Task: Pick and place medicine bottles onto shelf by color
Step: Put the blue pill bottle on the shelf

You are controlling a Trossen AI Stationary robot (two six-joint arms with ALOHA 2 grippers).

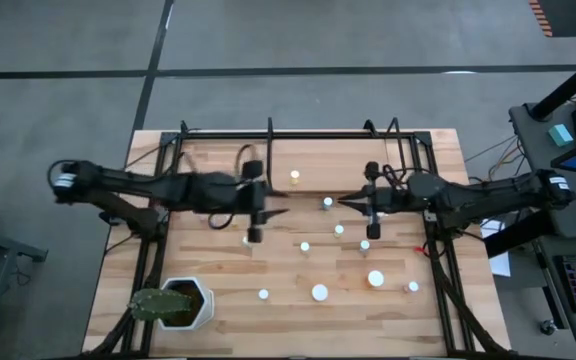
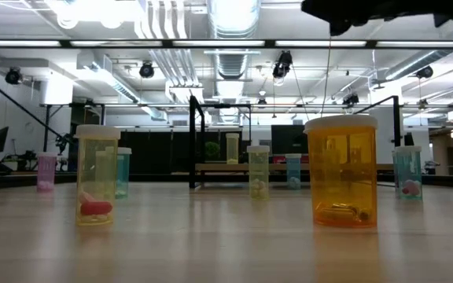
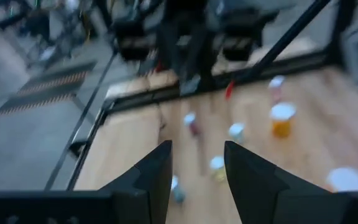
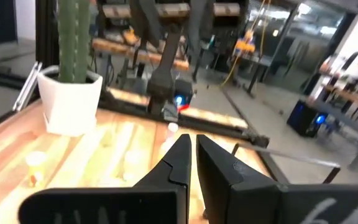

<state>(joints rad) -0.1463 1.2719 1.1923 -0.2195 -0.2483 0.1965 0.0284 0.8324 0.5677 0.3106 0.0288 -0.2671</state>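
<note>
2 grippers hang above the middle of the counter [image 1: 218, 315], tips facing each other: the left gripper [image 3: 196, 163] has its jaws parted with nothing between them, and the right gripper [image 4: 193, 151] has its jaws pressed together on nothing. Below and around them the medicine bottles [image 1: 320, 292] stand scattered on the counter, 1 yellowish one [image 1: 295, 177] on the light-wood shelf [image 1: 338, 160] at the far edge. Near the front left corner stands a white plant pot [image 1: 196, 303].
</note>
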